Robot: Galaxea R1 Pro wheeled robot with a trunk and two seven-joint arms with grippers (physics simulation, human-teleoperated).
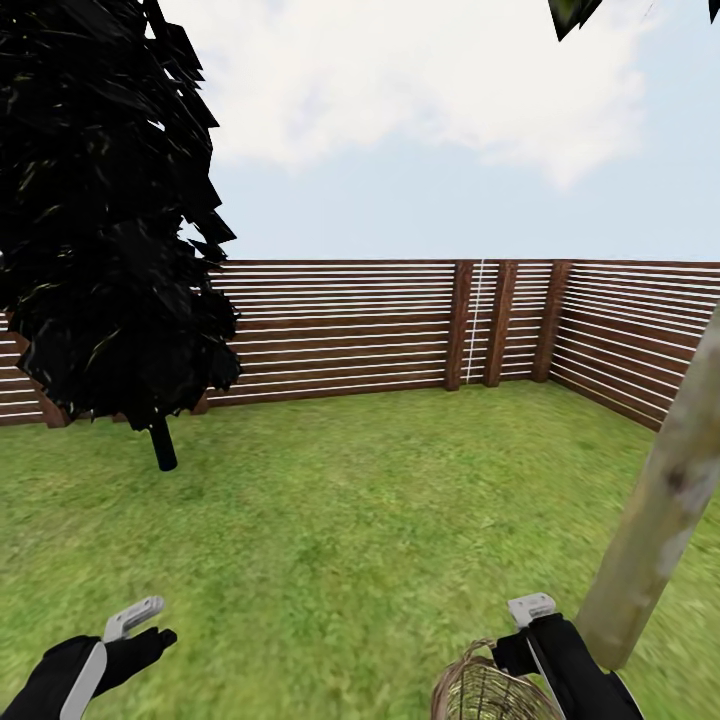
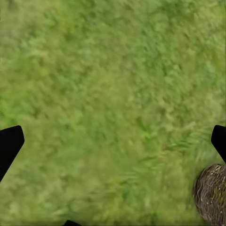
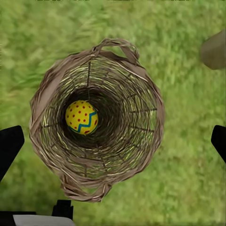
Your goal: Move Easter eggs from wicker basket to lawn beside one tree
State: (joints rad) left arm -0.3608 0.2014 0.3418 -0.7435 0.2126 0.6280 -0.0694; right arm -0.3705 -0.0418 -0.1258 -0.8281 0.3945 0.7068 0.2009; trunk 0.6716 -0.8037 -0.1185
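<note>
One Easter egg (image 3: 81, 117) lies deep in the wicker basket (image 3: 141, 136), directly under the spread, empty right tool (image 3: 113, 141). The tree (image 1: 660, 510) stands at two o'clock. Reaching down, the fingers could snag the weave and tip the basket.

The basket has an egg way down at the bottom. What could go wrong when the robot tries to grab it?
The Easter egg sits deep in the narrow bottom of the wicker basket, so the open right gripper might snag the woven wall or tip the basket over on the lawn. The round egg could also slip from the fingers. The tree trunk stands close beside the right arm, so a wide swing might bump it.
</note>
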